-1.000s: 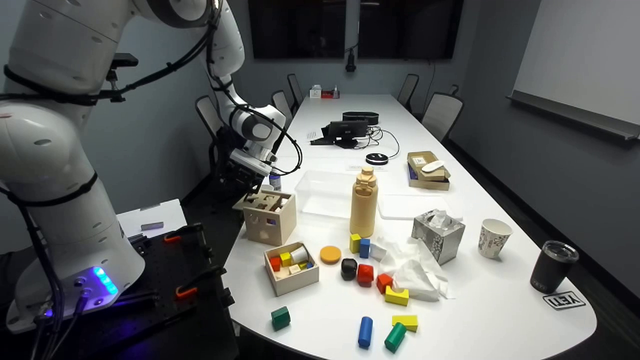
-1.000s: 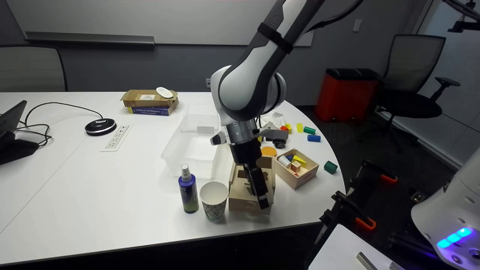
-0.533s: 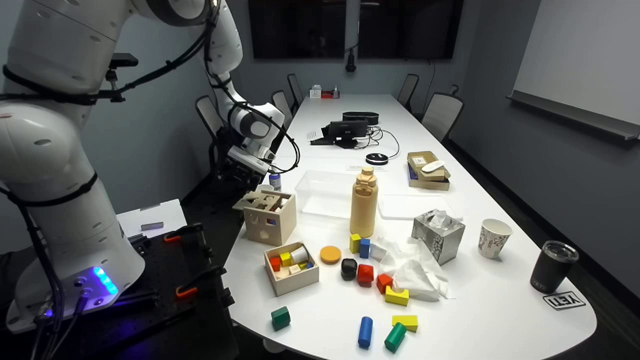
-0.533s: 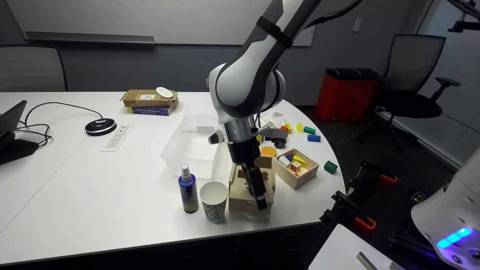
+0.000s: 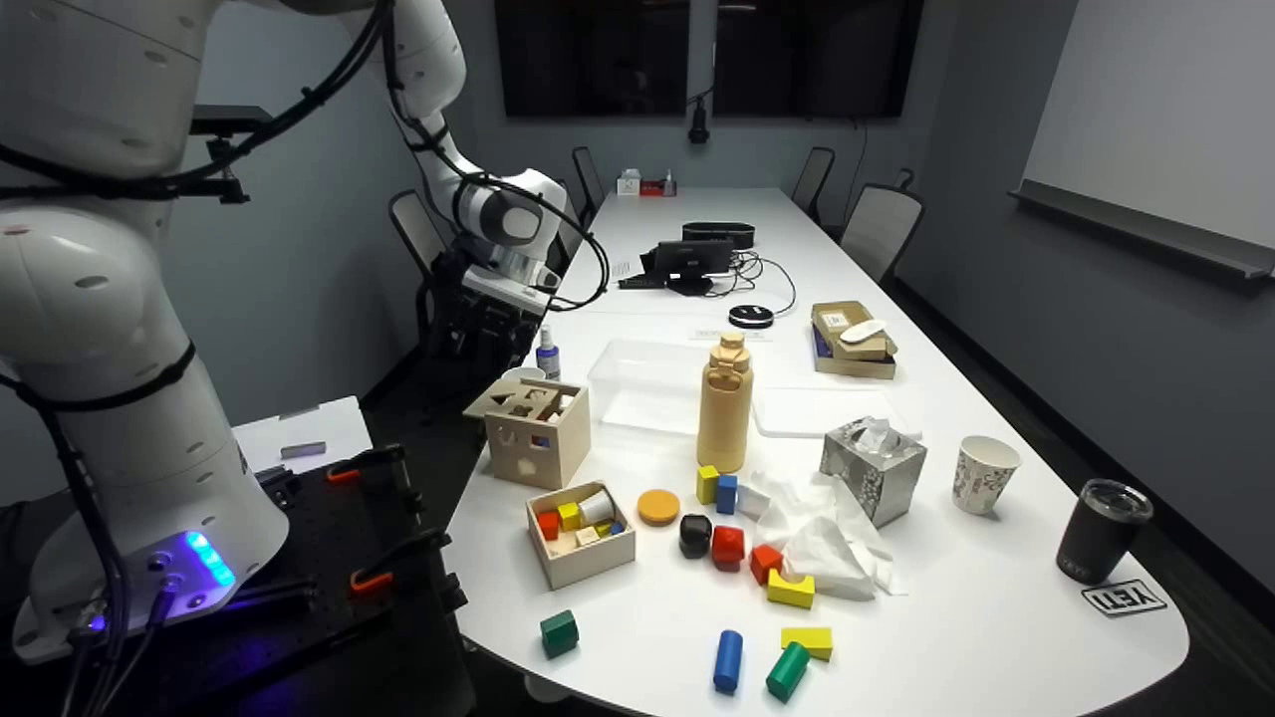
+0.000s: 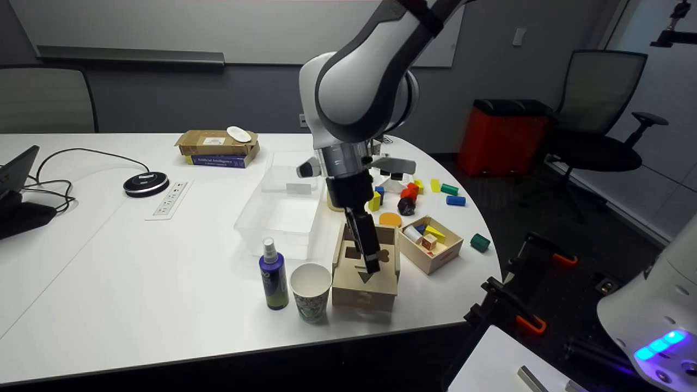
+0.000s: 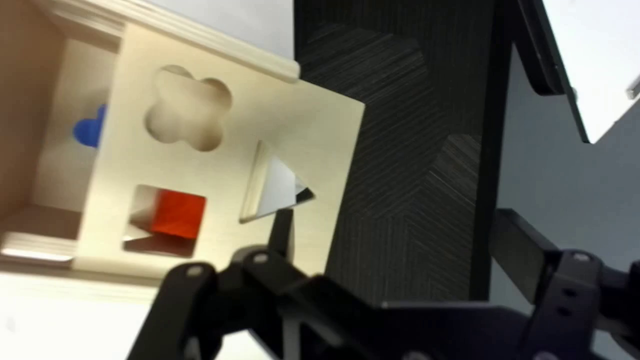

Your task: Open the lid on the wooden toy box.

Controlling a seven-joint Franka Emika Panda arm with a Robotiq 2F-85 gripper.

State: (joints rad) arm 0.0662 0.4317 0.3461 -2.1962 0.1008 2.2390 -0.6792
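The wooden toy box (image 5: 538, 453) is a light-tan cube near the table edge, also in an exterior view (image 6: 362, 300). Its lid (image 5: 520, 400) is a flat panel with dark shaped holes, slid partly out and overhanging the box on the table-edge side. In the wrist view the lid (image 7: 225, 170) leaves an opening at the left, where a blue block (image 7: 89, 131) shows inside; a red block (image 7: 179, 214) shows through the square hole. My gripper (image 7: 394, 214) is open and empty above the lid's outer end. In an exterior view the gripper (image 6: 367, 247) covers part of the lid.
A paper cup (image 6: 311, 294) and a spray bottle (image 6: 274, 277) stand beside the box. A low wooden tray (image 5: 588, 568) of blocks sits on its other side. A clear bin (image 5: 647, 398) and a tan bottle (image 5: 725, 418) stand farther in. Loose blocks lie about the table.
My gripper has risen off the lid's outer end, and its fingertips have shifted inward over the box. The lid and box have not visibly moved.
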